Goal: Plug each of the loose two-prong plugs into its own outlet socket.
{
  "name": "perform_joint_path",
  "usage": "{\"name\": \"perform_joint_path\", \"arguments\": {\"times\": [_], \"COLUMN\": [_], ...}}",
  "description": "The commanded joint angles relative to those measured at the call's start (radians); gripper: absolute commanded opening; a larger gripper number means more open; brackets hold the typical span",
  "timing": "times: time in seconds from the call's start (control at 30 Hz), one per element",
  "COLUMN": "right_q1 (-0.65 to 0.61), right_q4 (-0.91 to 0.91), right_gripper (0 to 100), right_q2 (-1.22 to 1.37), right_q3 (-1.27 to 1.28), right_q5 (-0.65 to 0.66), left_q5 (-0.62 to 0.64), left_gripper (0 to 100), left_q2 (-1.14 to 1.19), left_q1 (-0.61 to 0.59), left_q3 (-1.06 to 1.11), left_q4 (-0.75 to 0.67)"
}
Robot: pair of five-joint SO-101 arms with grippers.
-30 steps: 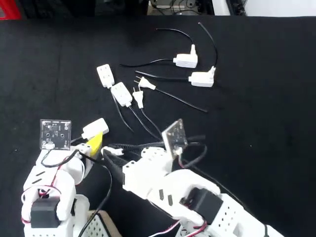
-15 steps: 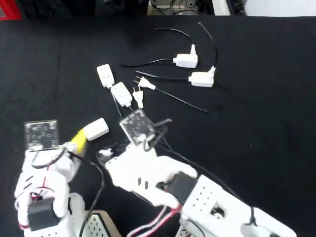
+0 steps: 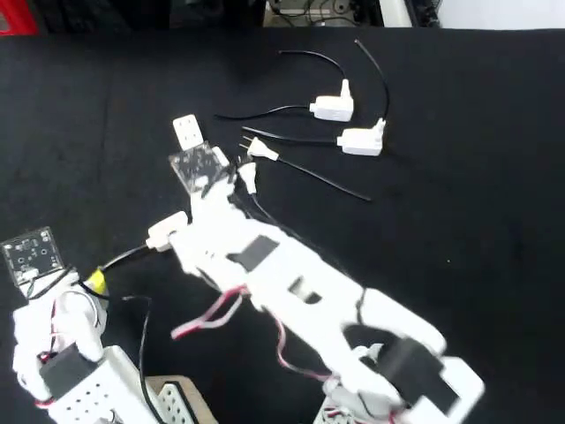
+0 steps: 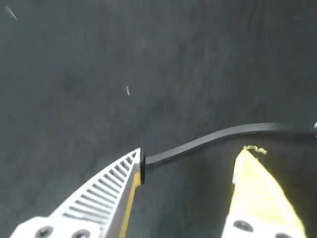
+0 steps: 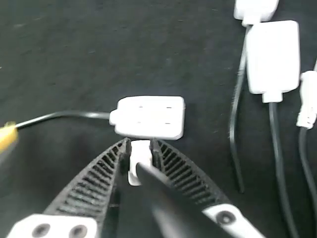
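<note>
Across the black table (image 3: 477, 221), white sockets (image 3: 186, 131) and plugs (image 3: 256, 148); behind, cluttered room (image 3: 327, 11).

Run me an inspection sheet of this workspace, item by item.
Surface: black table, flat.
Job's things: plug held against outlet socket; loose plug and another socket lie farther back.
Clutter: nothing seen.
Grippers: right gripper shut on plug; left gripper open.
Cables: black cable runs across in front of left gripper.
Surroundings: dark equipment beyond the table's far edge.
</note>
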Motion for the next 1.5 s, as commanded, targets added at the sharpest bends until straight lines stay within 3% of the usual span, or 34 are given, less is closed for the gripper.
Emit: {"name": "perform_joint_path", "arguments": {"times": [0.0,0.3,0.47,0.8,1.03,1.3,1.47], "right_q1": [0.071,0.107,0.1,0.083,0.051,0.032,-0.014], "right_q4": [-0.025,-0.025,-0.023,0.203,0.215,0.207,0.129], "right_gripper": [1.1,1.1,1.1,1.1,1.1,1.1,1.1], "right_q2": [0.093,0.254,0.36,0.45,0.432,0.236,0.246], "right_q3": [-0.122,-0.297,-0.4,-0.552,-0.545,-0.42,-0.364], "right_q5": [0.008,0.008,0.003,-0.049,-0.048,-0.048,-0.077], "left_q5": [-0.023,-0.029,-0.031,-0.075,-0.077,-0.077,-0.077], "left_gripper": [30,30,30,30,30,30,30], "left_q2": [-0.006,-0.006,-0.006,-0.006,-0.006,-0.006,-0.006], "left_q1": [-0.061,-0.056,0.004,0.01,0.01,0.01,0.01], "left_q3": [0.05,0.085,0.096,0.102,0.102,0.102,0.102], "left_q4": [-0.074,-0.081,-0.083,-0.083,-0.083,-0.083,-0.083]}}
